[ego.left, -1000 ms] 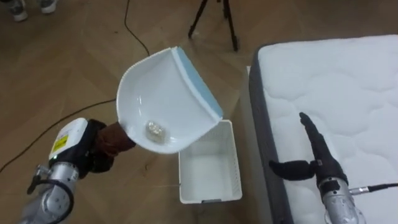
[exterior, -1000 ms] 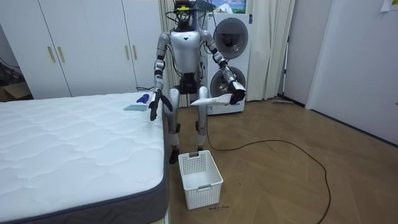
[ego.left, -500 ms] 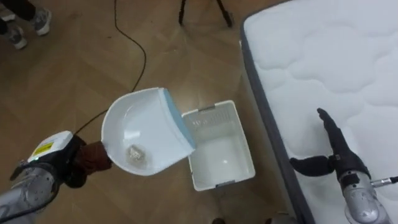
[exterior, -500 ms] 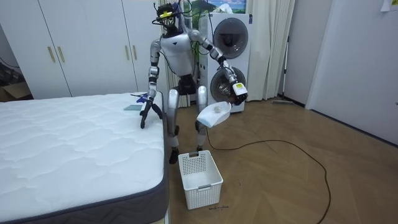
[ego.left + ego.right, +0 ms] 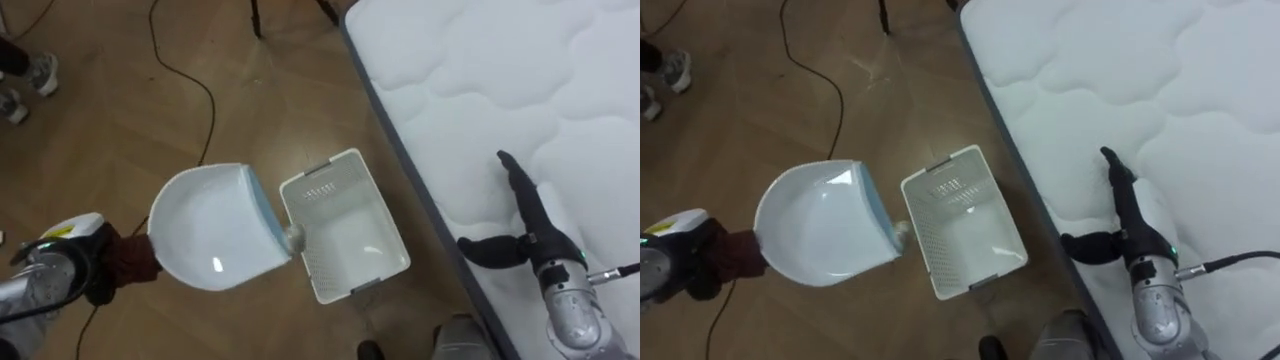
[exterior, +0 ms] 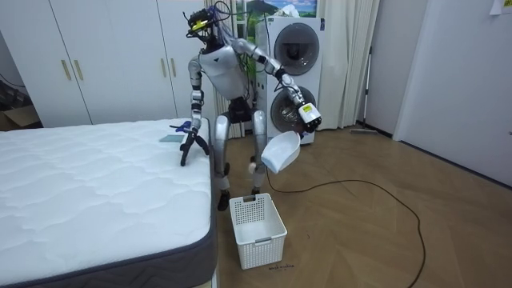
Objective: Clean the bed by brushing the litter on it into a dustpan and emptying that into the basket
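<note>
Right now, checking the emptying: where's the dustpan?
Left side of the left eye view: the dustpan is in the left hand, its lip tipped toward the white basket.

Body [image 6: 218, 68]: silver-grey chest, dark middle
Arms [image 5: 568, 312]: shiny silver tubes
Left hand [image 5: 100, 278]: dark, with a yellow sticker [image 5: 58, 231] by the wrist
Right hand [image 5: 522, 232]: black, with a thin cable [image 5: 615, 271] at the wrist

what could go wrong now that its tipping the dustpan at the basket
The small scrap sits at the lip of the dustpan, over the near rim of the basket rather than its middle, so it may land on the floor. The left hand grips the dustpan far back at its handle; more tilt could swing the lip off the rim. The right hand, open over the mattress, looks harmless.
</note>
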Controlling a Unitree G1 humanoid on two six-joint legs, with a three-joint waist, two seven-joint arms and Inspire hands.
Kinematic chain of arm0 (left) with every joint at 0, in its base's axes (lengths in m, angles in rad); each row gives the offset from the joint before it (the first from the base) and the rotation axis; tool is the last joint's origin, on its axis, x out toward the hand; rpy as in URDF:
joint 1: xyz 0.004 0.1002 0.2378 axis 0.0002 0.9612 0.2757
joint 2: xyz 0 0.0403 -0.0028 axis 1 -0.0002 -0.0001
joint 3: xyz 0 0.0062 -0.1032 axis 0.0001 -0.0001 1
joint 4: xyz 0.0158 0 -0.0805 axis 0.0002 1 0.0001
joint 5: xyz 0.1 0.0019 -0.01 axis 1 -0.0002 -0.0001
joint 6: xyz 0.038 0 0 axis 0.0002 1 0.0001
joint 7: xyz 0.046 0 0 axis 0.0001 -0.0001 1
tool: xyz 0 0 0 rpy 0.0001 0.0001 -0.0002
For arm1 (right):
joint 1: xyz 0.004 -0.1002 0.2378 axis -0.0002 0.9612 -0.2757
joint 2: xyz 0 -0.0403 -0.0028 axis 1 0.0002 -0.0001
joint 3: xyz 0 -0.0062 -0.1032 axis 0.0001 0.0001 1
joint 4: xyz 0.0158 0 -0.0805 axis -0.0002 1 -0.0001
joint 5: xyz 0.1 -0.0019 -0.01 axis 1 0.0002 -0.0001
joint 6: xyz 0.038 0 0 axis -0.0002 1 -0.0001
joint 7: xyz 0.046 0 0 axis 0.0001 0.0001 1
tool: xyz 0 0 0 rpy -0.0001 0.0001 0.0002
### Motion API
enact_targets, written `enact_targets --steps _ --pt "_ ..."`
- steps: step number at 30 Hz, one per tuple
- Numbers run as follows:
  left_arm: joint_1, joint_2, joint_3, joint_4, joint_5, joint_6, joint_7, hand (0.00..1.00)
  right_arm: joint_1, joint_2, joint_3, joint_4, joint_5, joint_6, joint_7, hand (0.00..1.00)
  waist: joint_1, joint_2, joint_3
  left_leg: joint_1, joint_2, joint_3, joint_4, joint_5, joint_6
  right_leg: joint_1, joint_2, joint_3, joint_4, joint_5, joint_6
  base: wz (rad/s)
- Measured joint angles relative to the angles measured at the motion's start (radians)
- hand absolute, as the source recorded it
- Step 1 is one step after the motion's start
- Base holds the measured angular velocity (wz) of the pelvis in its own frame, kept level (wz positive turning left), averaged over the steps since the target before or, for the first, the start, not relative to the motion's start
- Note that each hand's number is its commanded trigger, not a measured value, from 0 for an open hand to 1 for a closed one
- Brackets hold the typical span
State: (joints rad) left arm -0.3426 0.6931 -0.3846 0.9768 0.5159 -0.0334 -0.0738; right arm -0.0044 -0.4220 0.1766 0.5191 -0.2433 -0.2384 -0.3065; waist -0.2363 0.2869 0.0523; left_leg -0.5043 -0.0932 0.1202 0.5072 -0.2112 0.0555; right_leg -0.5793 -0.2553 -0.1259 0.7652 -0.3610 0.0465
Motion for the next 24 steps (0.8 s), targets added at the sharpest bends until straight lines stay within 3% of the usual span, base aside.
enact_targets --steps 5,8,11,18,24 --pt "-0.019 0.067 0.000 0.001 -0.002 0.017 -0.008 1.00 0.008 -0.010 -0.001 -0.024 -0.011 -0.003 0.001 0.00 -0.007 0.031 0.0005 0.005 -0.001 0.027 0.001 0.000 0.000 -0.014 -0.004 0.012 0.026 -0.014 -0.009 -0.02" --pt "-0.026 0.094 0.000 0.000 0.000 0.027 -0.008 1.00 0.007 -0.012 -0.001 -0.030 -0.014 -0.003 0.002 0.00 -0.007 0.041 0.0005 0.011 0.005 0.045 0.002 0.000 -0.001 -0.014 -0.003 0.017 0.036 -0.020 -0.013 0.00" --pt "-0.027 0.104 0.000 0.001 0.003 0.033 -0.008 1.00 0.008 -0.012 -0.001 -0.032 -0.011 -0.003 0.000 0.00 -0.007 0.051 0.0007 0.014 0.014 0.070 0.005 0.000 -0.001 -0.014 -0.001 0.020 0.042 -0.022 -0.016 0.00" --pt "-0.027 0.110 -0.003 0.003 0.003 0.037 -0.016 1.00 0.014 -0.013 0.003 -0.049 -0.009 -0.001 0.000 0.00 -0.006 0.045 0.0052 0.026 0.011 0.086 -0.006 0.000 -0.001 -0.019 -0.003 0.035 0.051 -0.027 -0.015 -0.03" --pt "-0.028 0.111 -0.012 0.000 -0.013 0.038 -0.016 1.00 0.018 -0.013 0.022 -0.055 0.008 0.000 -0.010 0.00 -0.014 0.016 0.0127 0.022 0.016 0.093 0.007 0.000 -0.001 -0.019 -0.005 0.032 0.047 -0.028 -0.015 0.01"
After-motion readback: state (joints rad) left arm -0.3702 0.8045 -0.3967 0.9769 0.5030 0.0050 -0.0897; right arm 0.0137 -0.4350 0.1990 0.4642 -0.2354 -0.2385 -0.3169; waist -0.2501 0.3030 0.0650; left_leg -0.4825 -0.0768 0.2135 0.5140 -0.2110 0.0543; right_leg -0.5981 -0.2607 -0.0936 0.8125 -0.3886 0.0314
